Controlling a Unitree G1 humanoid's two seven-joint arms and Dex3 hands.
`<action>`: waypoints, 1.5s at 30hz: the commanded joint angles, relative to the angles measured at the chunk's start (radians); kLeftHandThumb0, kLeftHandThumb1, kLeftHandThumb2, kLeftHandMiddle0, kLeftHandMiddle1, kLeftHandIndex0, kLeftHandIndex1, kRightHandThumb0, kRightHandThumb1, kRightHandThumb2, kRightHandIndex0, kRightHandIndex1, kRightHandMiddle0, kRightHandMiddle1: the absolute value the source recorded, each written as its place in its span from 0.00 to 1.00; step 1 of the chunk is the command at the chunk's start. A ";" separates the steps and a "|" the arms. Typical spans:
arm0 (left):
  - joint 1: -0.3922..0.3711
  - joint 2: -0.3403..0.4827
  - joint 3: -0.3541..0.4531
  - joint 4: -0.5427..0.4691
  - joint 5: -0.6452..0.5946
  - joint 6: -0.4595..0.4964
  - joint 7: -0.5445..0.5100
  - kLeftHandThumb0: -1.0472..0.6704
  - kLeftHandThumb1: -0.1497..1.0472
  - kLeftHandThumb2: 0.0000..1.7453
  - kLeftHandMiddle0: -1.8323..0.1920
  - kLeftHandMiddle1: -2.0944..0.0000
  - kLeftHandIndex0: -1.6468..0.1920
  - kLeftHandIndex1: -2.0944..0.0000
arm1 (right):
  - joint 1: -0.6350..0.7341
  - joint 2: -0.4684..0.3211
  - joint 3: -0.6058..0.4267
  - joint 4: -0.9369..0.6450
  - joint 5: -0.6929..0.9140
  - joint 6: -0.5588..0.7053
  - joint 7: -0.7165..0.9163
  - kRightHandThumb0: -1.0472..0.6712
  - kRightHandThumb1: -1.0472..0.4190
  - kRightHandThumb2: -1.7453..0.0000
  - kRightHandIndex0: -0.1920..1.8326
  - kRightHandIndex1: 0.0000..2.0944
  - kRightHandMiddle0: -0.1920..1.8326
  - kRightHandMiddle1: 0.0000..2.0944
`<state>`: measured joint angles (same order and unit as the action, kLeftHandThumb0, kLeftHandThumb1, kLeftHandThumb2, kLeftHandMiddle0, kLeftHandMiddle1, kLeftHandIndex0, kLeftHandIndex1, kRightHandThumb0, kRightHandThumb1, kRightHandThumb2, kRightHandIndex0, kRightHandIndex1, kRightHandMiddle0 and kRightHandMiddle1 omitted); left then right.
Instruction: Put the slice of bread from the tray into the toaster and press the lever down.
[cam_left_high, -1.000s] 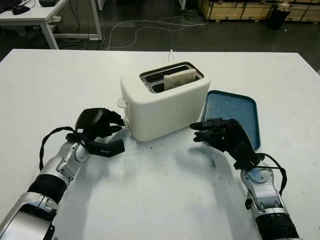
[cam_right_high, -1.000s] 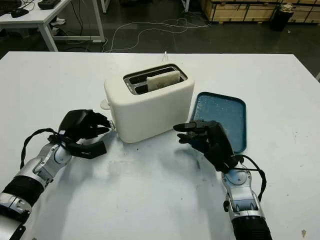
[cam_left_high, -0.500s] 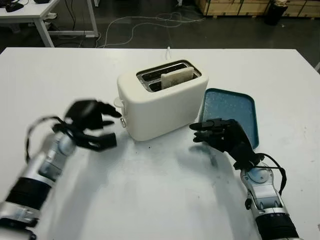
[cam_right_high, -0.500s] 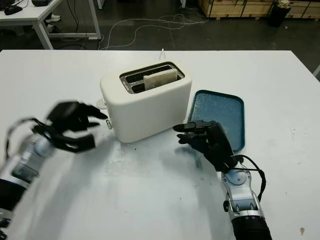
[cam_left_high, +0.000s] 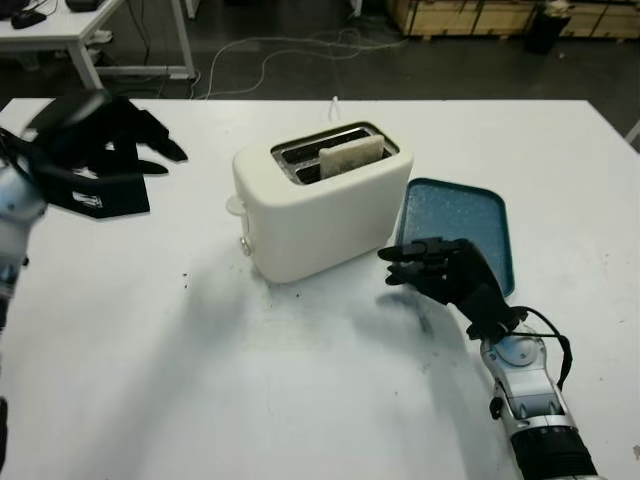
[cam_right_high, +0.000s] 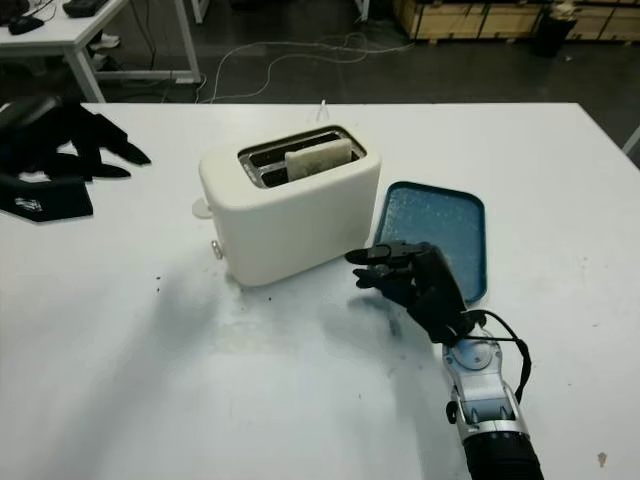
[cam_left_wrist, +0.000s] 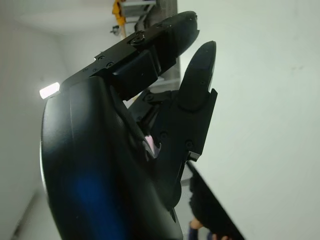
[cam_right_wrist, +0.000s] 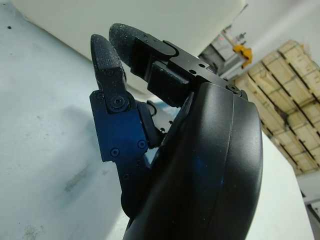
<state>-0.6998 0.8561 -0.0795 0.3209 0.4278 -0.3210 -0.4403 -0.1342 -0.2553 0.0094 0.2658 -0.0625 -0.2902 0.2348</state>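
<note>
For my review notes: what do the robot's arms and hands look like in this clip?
Both hands are glossy black shells with blocky, screw-fastened finger segments. The right hand sits on a silver-grey metal forearm ending in a black ribbed sleeve, with a thin black cable looping beside the wrist. The left hand carries a small white marking on its black shell.

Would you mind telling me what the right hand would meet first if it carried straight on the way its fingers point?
Most likely the toaster: the open right hand points at its near lower corner, beside the tray, though depth is uncertain.
</note>
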 joint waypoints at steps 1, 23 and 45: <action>-0.048 0.024 -0.051 0.020 0.030 -0.036 -0.055 0.45 0.79 0.00 0.39 0.55 0.21 0.99 | -0.006 -0.007 -0.003 -0.004 0.004 -0.011 0.003 0.32 0.11 1.00 0.66 0.25 0.69 0.00; -0.220 -0.016 -0.184 0.143 0.042 -0.370 -0.216 0.34 0.89 0.01 0.46 0.34 0.20 0.99 | -0.004 -0.004 0.000 0.001 0.003 -0.014 0.007 0.33 0.11 1.00 0.66 0.24 0.68 0.00; -0.191 -0.114 -0.169 0.217 0.000 -0.289 -0.141 0.39 0.89 0.01 0.43 0.44 0.20 0.98 | 0.007 -0.005 0.008 -0.003 0.000 -0.016 0.007 0.34 0.11 1.00 0.66 0.23 0.68 0.00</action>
<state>-0.9013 0.7501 -0.2448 0.5294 0.4343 -0.6144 -0.5793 -0.1330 -0.2570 0.0194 0.2658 -0.0640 -0.2904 0.2430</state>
